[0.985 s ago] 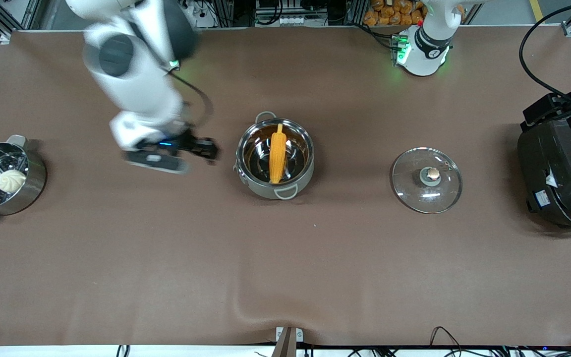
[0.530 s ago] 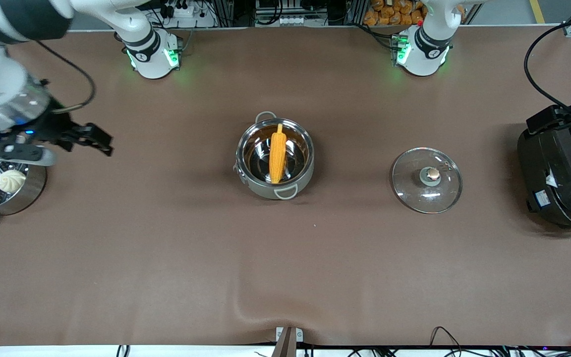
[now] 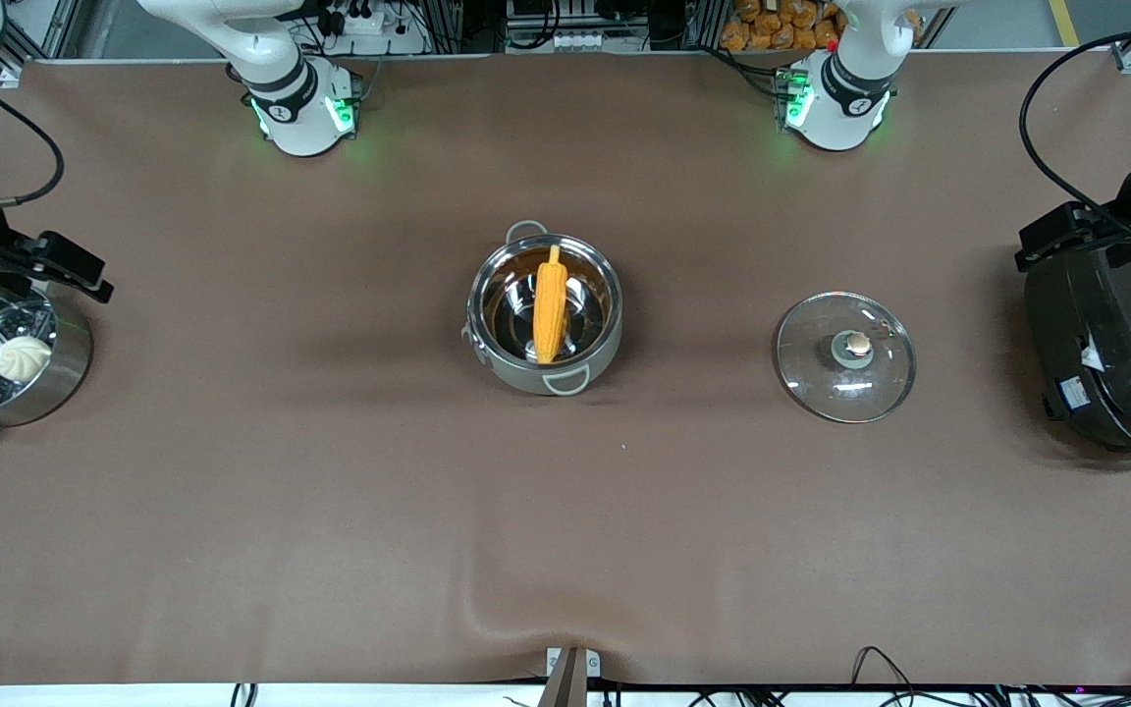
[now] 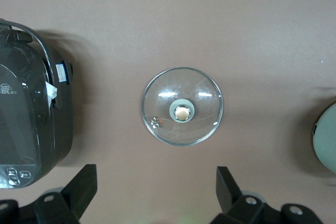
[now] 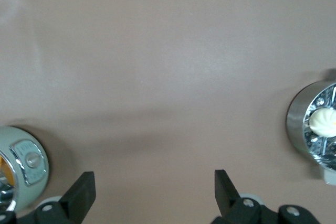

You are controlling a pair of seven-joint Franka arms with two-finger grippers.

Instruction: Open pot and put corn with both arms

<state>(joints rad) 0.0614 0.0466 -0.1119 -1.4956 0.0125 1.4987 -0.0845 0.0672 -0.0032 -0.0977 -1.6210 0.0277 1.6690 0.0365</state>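
The steel pot point(image 3: 514, 377) stands open in the middle of the table, with the yellow-orange corn point(image 3: 551, 304) lying in it. Its glass lid point(image 3: 845, 378) with the bronze knob point(image 3: 858, 343) lies flat on the cloth toward the left arm's end; it also shows in the left wrist view point(image 4: 182, 90). My right gripper point(image 3: 60, 263) is open and empty over the edge of the steamer pot. In the right wrist view, its fingertips point(image 5: 80, 190) stand wide apart over bare cloth. My left gripper point(image 3: 1061, 234) is open and empty over the black cooker's edge, also shown in its wrist view point(image 4: 156, 187).
A steel steamer pot point(image 3: 70, 368) with a white bun point(image 3: 23, 357) stands at the right arm's end. A large black cooker point(image 3: 1105, 344) stands at the left arm's end. The brown cloth has a ridge near the front edge.
My right arm has swung away from beside the pot to the right arm's end of the table, over the steamer pot. The corn, pot and lid have not moved.
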